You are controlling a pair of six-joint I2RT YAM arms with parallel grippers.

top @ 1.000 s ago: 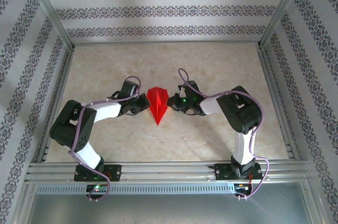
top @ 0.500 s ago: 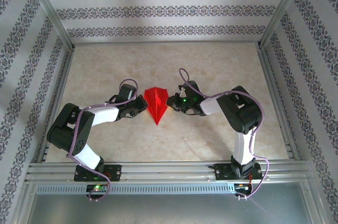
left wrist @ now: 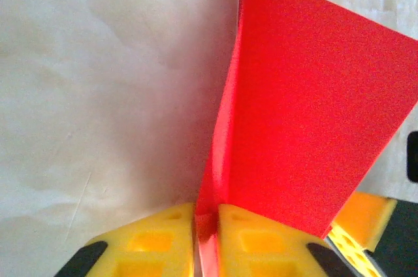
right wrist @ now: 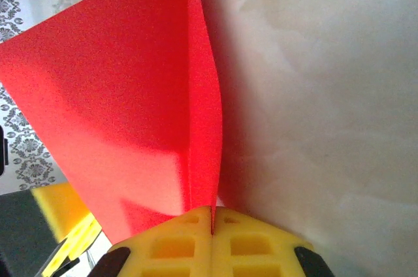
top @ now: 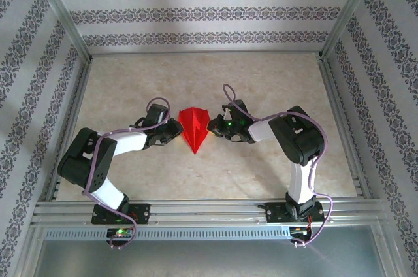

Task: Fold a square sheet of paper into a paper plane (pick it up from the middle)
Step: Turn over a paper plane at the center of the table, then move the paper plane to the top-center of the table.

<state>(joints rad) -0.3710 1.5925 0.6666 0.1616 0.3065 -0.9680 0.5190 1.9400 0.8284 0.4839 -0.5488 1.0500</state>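
**Item: the paper plane** (top: 194, 127). We record one small bright red dart lying on the surface (top: 215, 74), about midway between the two arms. Its broad end faces the back wall and its sharp tip points toward the arm bases.

**Left gripper** (top: 175, 132). We place it at the plane's left edge, low over the surface. In the left wrist view its yellow fingers (left wrist: 157, 238) stand a narrow slit apart. An upright red fold of the plane (left wrist: 307, 107) runs down into that slit. We cannot tell whether the pads press on the fold or merely flank it.

**Right gripper** (top: 212, 125). We place it at the plane's right edge, opposite the left one. In the right wrist view its yellow fingers (right wrist: 261, 244) meet with no gap to be seen. The plane's crease (right wrist: 124, 107) ends in the seam between them, so we list this gripper as clamped on the paper.

**Surroundings.** We note a pale marbled surface, bare around the plane. Patterned wallpaper panels (top: 209, 12) enclose it on three sides, and an aluminium rail (top: 209, 211) runs along the near edge, carrying both bases. Purple cables (top: 160, 102) loop above each wrist. The only things beside the plane are the two grippers, one at each flank.
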